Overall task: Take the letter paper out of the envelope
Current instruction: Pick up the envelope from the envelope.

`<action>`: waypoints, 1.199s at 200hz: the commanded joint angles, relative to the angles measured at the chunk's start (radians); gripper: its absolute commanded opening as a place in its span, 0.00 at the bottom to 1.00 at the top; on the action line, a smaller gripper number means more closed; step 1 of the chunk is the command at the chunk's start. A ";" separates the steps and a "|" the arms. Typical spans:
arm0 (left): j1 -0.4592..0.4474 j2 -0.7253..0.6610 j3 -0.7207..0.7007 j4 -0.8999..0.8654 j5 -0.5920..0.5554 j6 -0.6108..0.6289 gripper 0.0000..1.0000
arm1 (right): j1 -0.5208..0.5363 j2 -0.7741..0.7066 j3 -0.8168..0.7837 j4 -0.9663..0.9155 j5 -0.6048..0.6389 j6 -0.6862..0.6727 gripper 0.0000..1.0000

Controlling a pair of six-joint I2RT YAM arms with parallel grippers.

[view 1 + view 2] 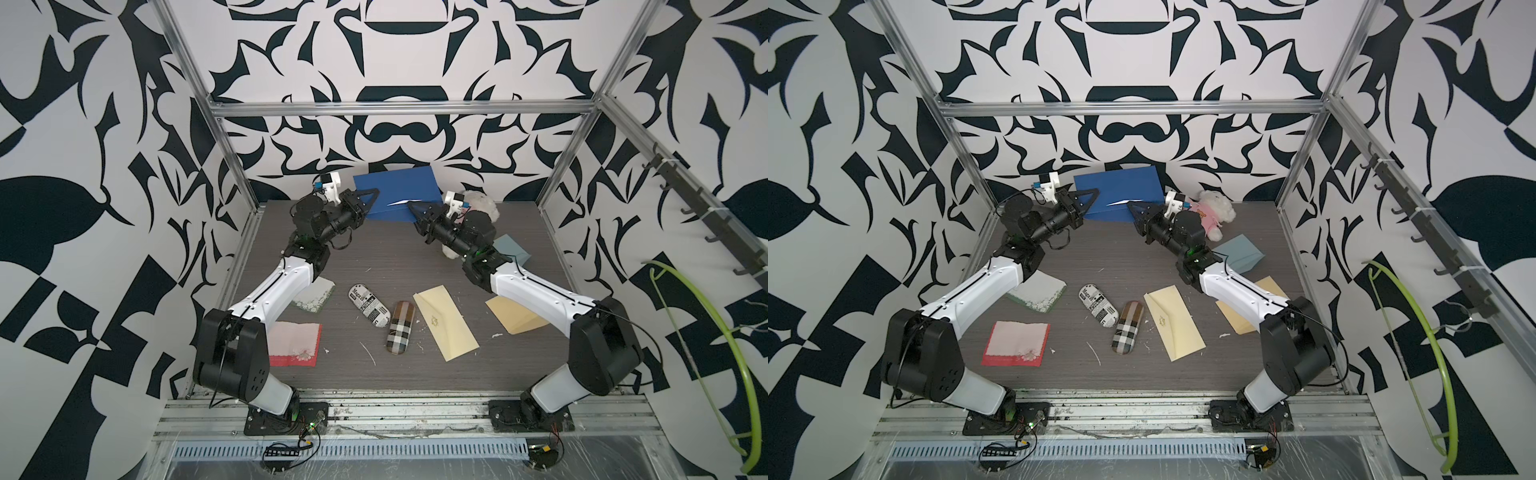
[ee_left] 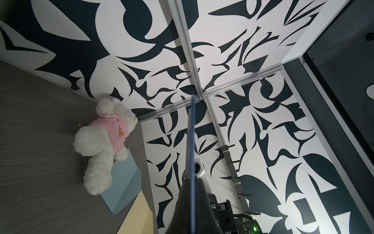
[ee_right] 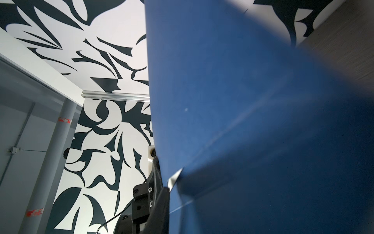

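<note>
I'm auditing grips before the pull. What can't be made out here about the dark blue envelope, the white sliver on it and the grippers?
- White paper sliver: all that shows in both top views; the dark blue paper envelope hides whatever lies inside.
- Right gripper: its hold on the sliver is too small in top views, blurred in the right wrist view.
- Left gripper: left wrist view shows the envelope only edge-on.

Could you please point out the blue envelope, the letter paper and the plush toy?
blue envelope (image 1: 395, 185), in a top view, on its upper panel.
letter paper (image 1: 397, 203), in a top view, on the white sliver.
plush toy (image 1: 1209, 220), in a top view, on its pink shirt.
</note>
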 commanded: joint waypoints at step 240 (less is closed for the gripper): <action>0.086 0.088 0.307 -1.104 0.577 1.077 0.95 | -0.195 0.155 0.630 -1.635 -0.852 -1.560 0.00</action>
